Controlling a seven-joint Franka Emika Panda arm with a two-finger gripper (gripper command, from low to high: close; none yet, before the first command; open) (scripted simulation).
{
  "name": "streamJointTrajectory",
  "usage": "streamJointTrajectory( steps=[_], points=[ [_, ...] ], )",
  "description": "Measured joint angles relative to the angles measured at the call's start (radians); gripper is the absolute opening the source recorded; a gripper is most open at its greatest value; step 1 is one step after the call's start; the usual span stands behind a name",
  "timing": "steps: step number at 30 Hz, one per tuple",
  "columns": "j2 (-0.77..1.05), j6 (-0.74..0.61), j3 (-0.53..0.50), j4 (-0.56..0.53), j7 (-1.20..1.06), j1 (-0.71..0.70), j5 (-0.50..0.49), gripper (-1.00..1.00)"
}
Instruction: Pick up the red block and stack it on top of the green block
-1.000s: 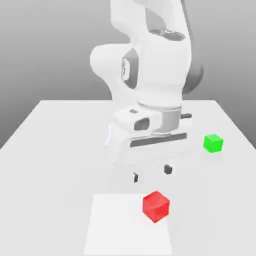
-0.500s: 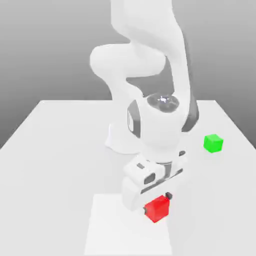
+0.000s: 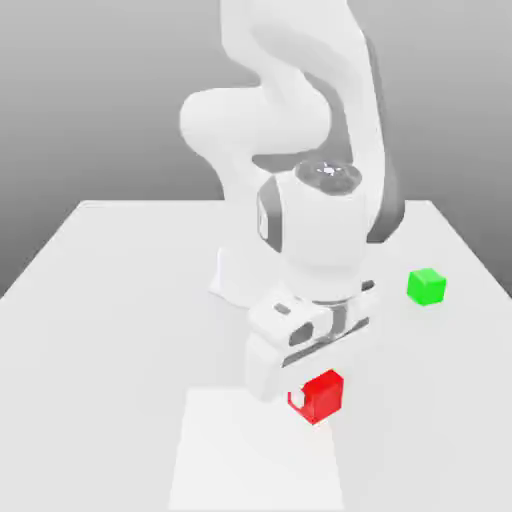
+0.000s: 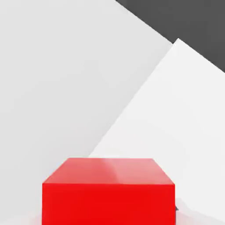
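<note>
The red block (image 3: pixel 322 396) sits directly under the white hand, near the front of the table, and looks lifted a little off the surface. My gripper (image 3: pixel 317 393) is shut on the red block, whose body hides most of the fingers. In the hand view the red block (image 4: pixel 108 193) appears very close up, with the table behind it. The green block (image 3: pixel 427 287) rests on the table apart from the arm, toward the exterior view's right and farther back.
A paler square patch (image 3: pixel 230 450) marks the white table (image 3: pixel 110 300) under and beside the red block. The arm's base (image 3: pixel 235 280) stands at the table's middle back. The table's edges run along both sides.
The hand came down from above the table onto the red block and its fingers closed on it. The block now sits slightly higher than before.
</note>
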Motion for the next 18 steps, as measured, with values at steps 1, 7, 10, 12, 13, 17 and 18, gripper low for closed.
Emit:
streamJointTrajectory(
  steps=[1,7,10,12,13,17,18],
  points=[
    [-0.018,-0.016,0.001,-0.005,-0.004,0.0,0.004,-1.0],
    [-0.099,-0.081,0.106,-0.027,-0.053,0.127,0.016,-1.0],
    [-0.134,-0.105,0.148,-0.039,-0.09,0.204,0.033,-1.0],
    [-0.157,-0.12,0.182,-0.048,-0.12,0.252,0.051,-1.0],
    [-0.168,-0.126,0.199,-0.052,-0.136,0.278,0.061,-1.0],
    [-0.212,-0.15,0.269,-0.071,-0.204,0.392,0.11,-1.0],
    [-0.222,-0.154,0.285,-0.076,-0.223,0.423,0.123,-1.0]
  ],
)
